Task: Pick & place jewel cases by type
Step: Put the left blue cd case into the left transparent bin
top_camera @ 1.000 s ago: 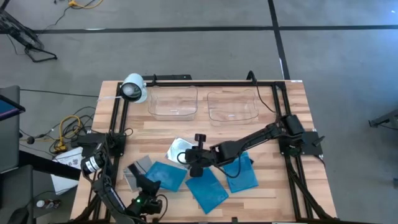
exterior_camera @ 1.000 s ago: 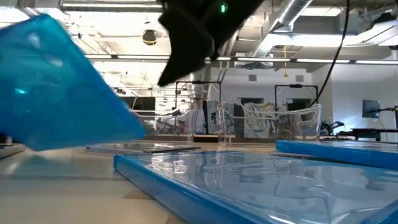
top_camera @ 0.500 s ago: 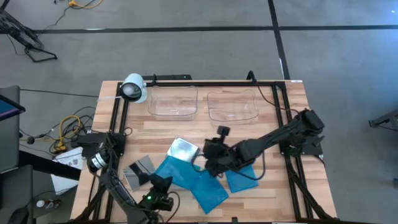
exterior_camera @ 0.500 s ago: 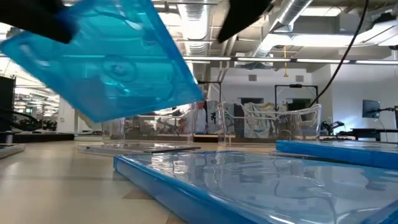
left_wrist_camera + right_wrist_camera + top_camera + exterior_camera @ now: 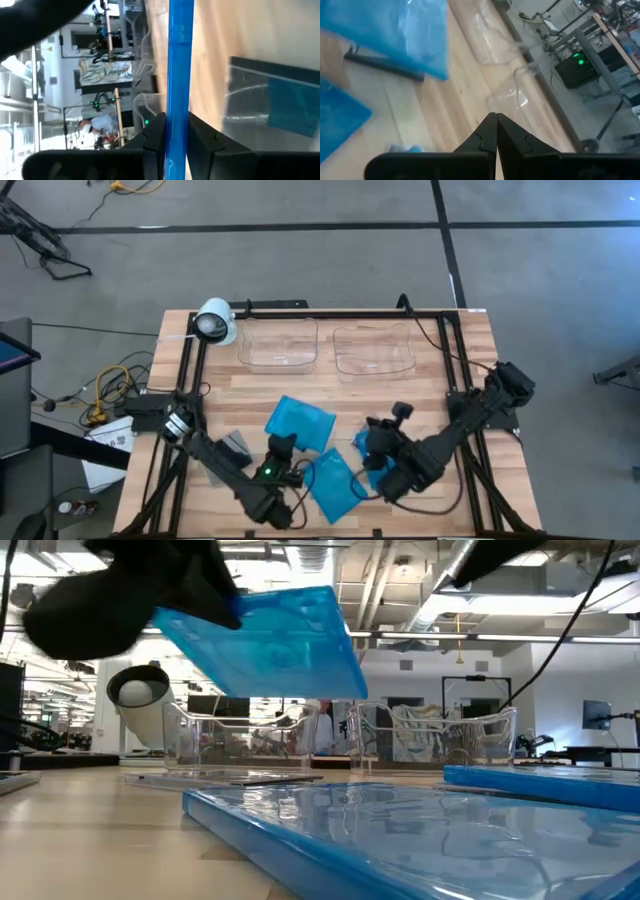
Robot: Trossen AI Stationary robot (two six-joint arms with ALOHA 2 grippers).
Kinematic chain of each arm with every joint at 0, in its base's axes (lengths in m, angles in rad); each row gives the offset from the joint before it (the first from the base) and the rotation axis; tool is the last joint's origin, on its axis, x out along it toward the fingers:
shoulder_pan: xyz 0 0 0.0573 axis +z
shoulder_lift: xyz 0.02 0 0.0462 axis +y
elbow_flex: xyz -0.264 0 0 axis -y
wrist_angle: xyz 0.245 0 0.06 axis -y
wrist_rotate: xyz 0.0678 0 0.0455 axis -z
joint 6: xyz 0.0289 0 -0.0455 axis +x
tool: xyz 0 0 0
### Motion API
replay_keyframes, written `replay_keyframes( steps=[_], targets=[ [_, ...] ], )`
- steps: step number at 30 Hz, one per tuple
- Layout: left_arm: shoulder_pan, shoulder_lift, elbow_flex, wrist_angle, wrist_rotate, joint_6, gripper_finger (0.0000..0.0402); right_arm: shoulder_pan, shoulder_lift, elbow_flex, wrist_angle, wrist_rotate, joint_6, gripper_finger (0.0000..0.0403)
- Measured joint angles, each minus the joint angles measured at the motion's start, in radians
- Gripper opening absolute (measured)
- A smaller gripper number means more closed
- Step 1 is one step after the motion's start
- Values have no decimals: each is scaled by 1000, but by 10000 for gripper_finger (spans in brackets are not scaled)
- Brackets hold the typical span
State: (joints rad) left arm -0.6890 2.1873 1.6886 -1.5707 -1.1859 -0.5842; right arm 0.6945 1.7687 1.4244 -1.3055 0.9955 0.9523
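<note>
My left gripper (image 5: 284,446) is shut on a bright blue jewel case (image 5: 301,423), which shows lifted and tilted in the low view (image 5: 270,640). Two more blue cases (image 5: 335,485) (image 5: 374,460) lie flat on the table near its near edge. A grey case (image 5: 232,448) lies flat to their left. My right gripper (image 5: 496,120) is shut and empty above the table beside the right blue case (image 5: 372,442). The silvery case is hidden. My left gripper pinches the blue case between its two fingers (image 5: 155,137) at its near edge (image 5: 177,107). The wrist view shows the case edge-on between them. The case is lifted clear of the table and tilted, reaching away from the fingers toward the far edge.
Two clear rounded trays (image 5: 280,345) (image 5: 375,350) stand side by side at the far edge, with a white cylindrical camera (image 5: 215,320) to their left. A black frame (image 5: 320,310) borders the table. Bare wood (image 5: 300,380) lies between the trays and the cases.
My left gripper has moved up and toward the far edge and the right, carrying the blue case clear of the table, over where the silvery case lay. My right arm has drawn back from the table's middle toward the near right.
</note>
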Motion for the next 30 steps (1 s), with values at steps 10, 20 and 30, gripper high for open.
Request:
replay_keyframes(
  steps=[10,20,30],
  targets=[
    [77,-163,-8,-1,-75,11,43,92,-4,-71,-59,-1,233,0],
    [222,-449,-155,-1,-85,56,48,135,-4,-71,-40,0,253,0],
    [431,-567,-293,0,-78,162,49,128,-4,-71,-44,23,253,0]
  ],
)
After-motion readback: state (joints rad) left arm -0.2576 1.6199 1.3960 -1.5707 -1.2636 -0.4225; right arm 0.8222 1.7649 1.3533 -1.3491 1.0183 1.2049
